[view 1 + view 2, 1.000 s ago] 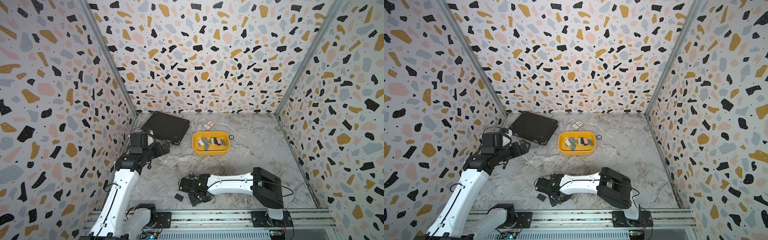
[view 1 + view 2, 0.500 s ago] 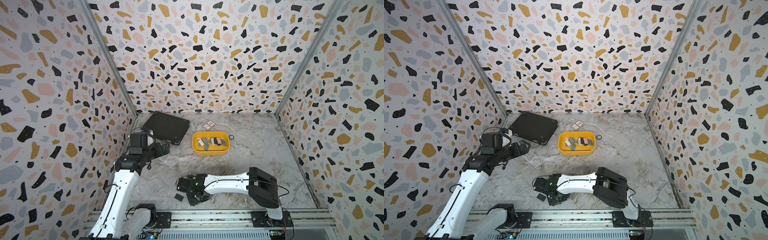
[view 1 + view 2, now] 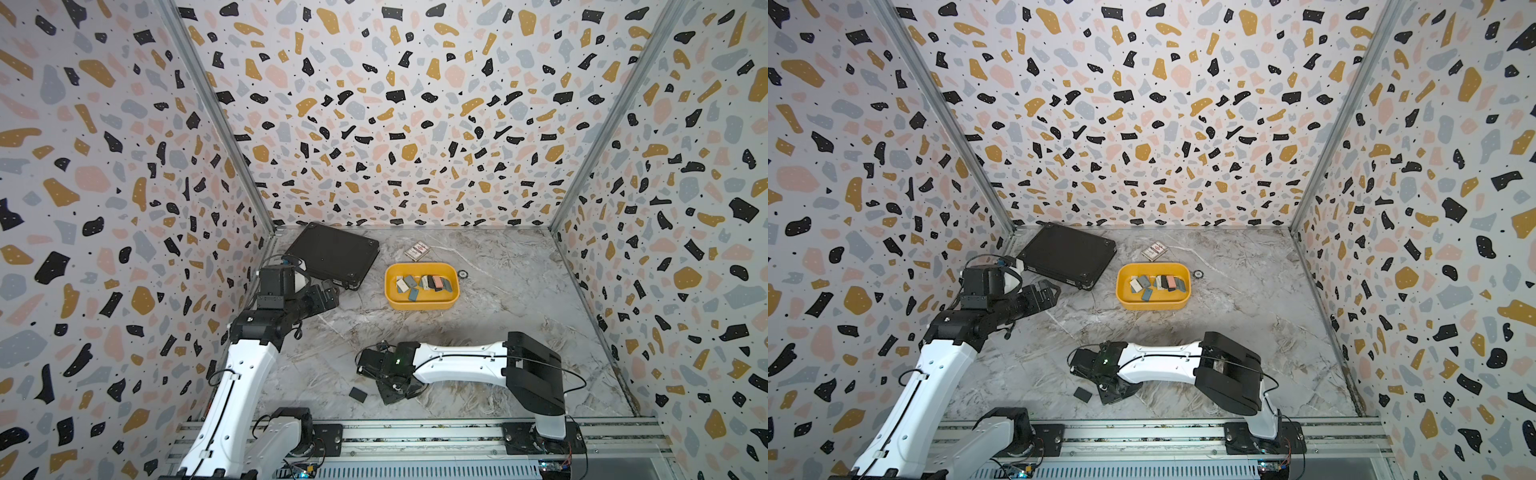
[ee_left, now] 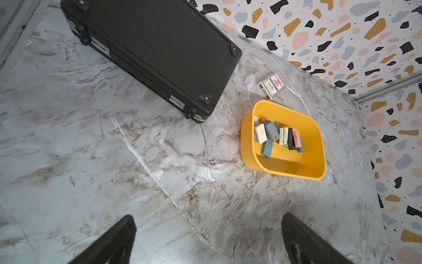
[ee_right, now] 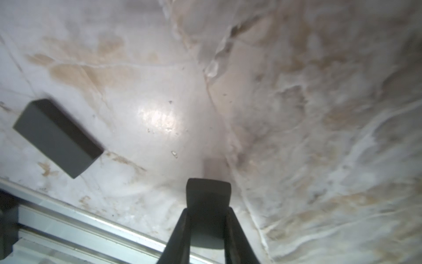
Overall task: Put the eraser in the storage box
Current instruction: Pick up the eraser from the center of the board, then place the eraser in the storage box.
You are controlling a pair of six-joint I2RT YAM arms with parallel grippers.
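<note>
Left wrist: storage box (image 4: 247, 148), marbled tbl (image 4: 114, 160), terrazzo walls (image 4: 342, 34).

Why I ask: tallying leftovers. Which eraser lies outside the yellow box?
The dark grey eraser, lying alone on the bare table by its near edge. The other erasers in view are all piled inside the yellow box, except one held in the right gripper.

The storage box (image 3: 422, 306) sits on the bench (image 3: 519, 299) toward the back, near the middle, with a heap of erasers (image 3: 424, 283) in it. The case (image 3: 332, 253) lies behind it to the left, in the back left corner; a card pack (image 3: 417, 251) lies just behind the box and a small round thing (image 3: 463, 273) just to its right. One loose eraser (image 3: 358, 394) lies well before the box, near the front rail (image 3: 415, 432), just left of the right gripper (image 5: 208, 190), not touching its fingers (image 5: 180, 228)
</note>
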